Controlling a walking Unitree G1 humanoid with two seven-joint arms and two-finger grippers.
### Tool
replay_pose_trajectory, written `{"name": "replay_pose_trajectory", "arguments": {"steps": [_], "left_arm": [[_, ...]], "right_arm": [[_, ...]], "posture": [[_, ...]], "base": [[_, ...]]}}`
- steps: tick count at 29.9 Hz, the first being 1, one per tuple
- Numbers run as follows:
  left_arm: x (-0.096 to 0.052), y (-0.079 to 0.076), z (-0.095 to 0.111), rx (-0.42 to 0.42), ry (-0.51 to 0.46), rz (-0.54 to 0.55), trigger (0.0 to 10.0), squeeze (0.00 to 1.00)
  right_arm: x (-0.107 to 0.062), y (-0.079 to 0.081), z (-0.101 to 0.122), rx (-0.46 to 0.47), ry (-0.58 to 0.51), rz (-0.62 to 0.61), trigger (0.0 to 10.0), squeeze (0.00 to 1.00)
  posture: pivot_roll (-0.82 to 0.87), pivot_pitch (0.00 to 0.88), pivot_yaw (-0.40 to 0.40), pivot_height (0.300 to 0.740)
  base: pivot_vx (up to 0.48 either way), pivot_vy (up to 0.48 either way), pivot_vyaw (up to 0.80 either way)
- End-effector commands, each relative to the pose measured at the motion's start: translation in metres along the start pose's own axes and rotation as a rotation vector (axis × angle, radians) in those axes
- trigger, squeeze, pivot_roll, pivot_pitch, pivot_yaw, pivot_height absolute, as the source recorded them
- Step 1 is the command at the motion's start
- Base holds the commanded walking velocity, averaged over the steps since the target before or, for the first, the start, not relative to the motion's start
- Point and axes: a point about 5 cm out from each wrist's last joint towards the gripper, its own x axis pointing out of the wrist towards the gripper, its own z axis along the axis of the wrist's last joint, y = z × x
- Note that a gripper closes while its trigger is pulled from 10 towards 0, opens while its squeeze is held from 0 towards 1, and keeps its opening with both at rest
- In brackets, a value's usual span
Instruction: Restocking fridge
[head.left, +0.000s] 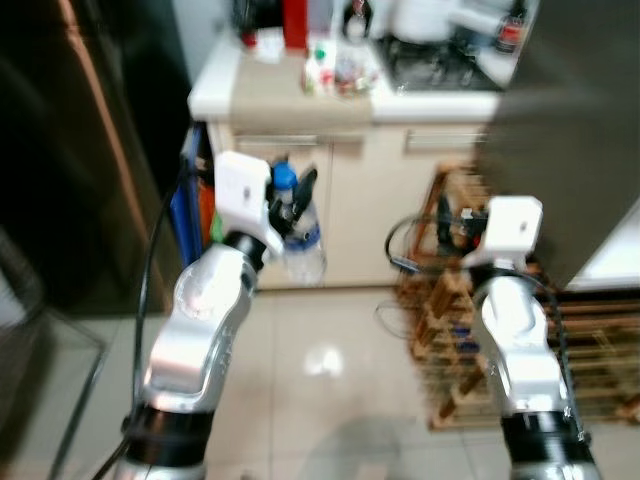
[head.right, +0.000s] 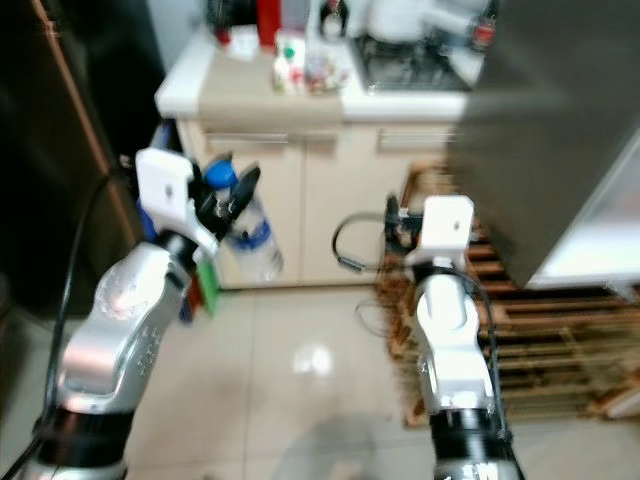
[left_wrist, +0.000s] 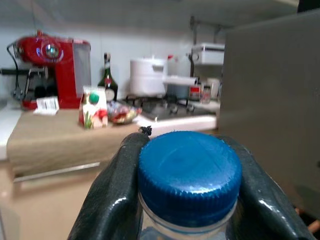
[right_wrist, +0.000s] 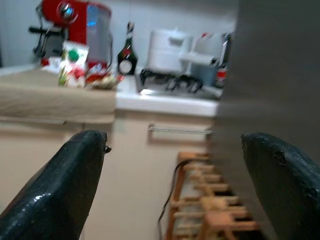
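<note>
The bottle (head.left: 300, 235), clear with a blue cap (left_wrist: 189, 172), hangs in the air in front of the cabinet (head.left: 355, 215), held up by the left gripper (head.left: 290, 205). Its two black fingers (left_wrist: 112, 195) press against the neck just under the cap, one on each side, and the body dangles below them, tilted a little. Nothing supports it from beneath.

That grip is the main risk. The hold is high and narrow on a smooth neck, so a jolt while the robot walks or turns could let the bottle swing, twist between the pads, or slide out and fall to the tiled floor (head.left: 320, 370) in front of the cabinet.

The right gripper (right_wrist: 172, 185) is empty, its fingers spread wide, held out toward the wooden rack (head.left: 450, 330) that stands to the right of the cabinet. A black cable (head.left: 400, 250) loops between arm and rack; a forward step could snag it or knock the rack.

To the right of the cabinet and nearer the camera stands a large grey panel (head.left: 570, 130), probably the fridge, though I cannot tell for sure. Turning toward it with the bottle swinging could bump the bottle against its edge.

On the counter (head.left: 290, 95) above the cabinet sit a red coffee machine (left_wrist: 52, 70), a small carton (left_wrist: 92, 107) and a dark bottle (left_wrist: 106, 80), well clear of both arms.
</note>
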Motion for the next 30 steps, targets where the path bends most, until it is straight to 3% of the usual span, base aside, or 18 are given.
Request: {"name": "replay_pose_trajectory", "arguments": {"steps": [1, 15, 21, 30], "left_arm": [[0.0035, -0.0028, 0.0090, -0.001, -0.051, -0.011, 10.0, 0.00], [-0.0005, -0.0067, 0.0100, -0.013, -0.068, -0.034, 10.0, 0.00], [-0.0019, -0.0025, 0.0090, -0.052, -0.066, -0.034, 10.0, 0.00], [-0.0013, -0.0029, 0.0050, -0.062, -0.049, -0.062, 10.0, 0.00]], "right_arm": [[0.0050, -0.0049, 0.0056, -0.011, -0.018, -0.007, 10.0, 0.00], [0.0027, 0.0008, 0.0013, -0.014, -0.006, 0.035, 10.0, 0.00], [0.0015, 0.0028, -0.0005, -0.010, -0.001, 0.052, 10.0, 0.00], [0.0002, -0.0016, -0.0027, -0.003, 0.002, 0.029, 10.0, 0.00]], "posture": [[-0.05, 0.000, -0.003, 0.740], [-0.04, 0.000, -0.009, 0.740], [-0.03, 0.000, -0.009, 0.740], [-0.04, 0.000, 0.008, 0.740]], "base": [[0.326, -0.349, 0.00], [0.309, -0.363, 0.00], [0.000, 0.000, -0.74], [0.000, 0.452, -0.80]]}}
